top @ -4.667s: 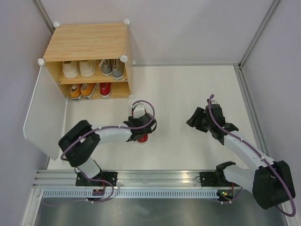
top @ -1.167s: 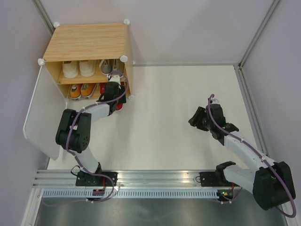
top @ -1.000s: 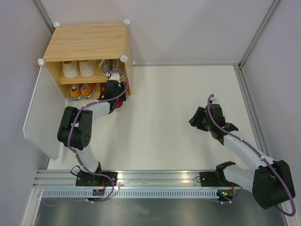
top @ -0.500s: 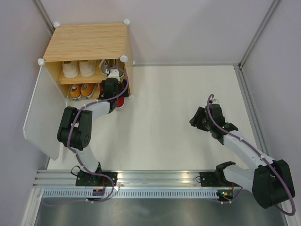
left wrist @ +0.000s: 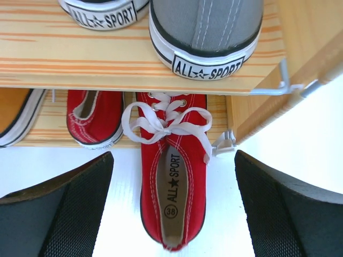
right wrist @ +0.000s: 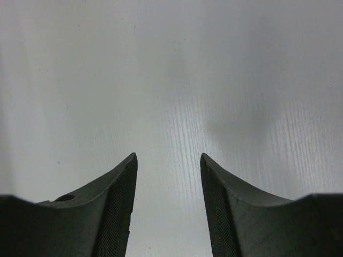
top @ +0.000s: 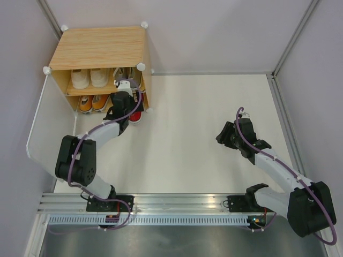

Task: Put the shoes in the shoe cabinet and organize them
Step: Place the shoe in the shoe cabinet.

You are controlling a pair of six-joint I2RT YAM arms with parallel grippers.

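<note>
White tabletop (top: 203,118) fronts the shoe cabinet (top: 102,48); other shoes (top: 90,78) sit shelved; 1 red shoe (left wrist: 172,198) pokes half out of its lower shelf, likely needing a push; left gripper (left wrist: 172,155) gapes beside it, untouching; right gripper (right wrist: 167,156), apart and empty, hangs well right.

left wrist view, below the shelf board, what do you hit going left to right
orange shoe → red shoe tucked inside → laced red shoe sticking out onto the table → cabinet side wall
</note>
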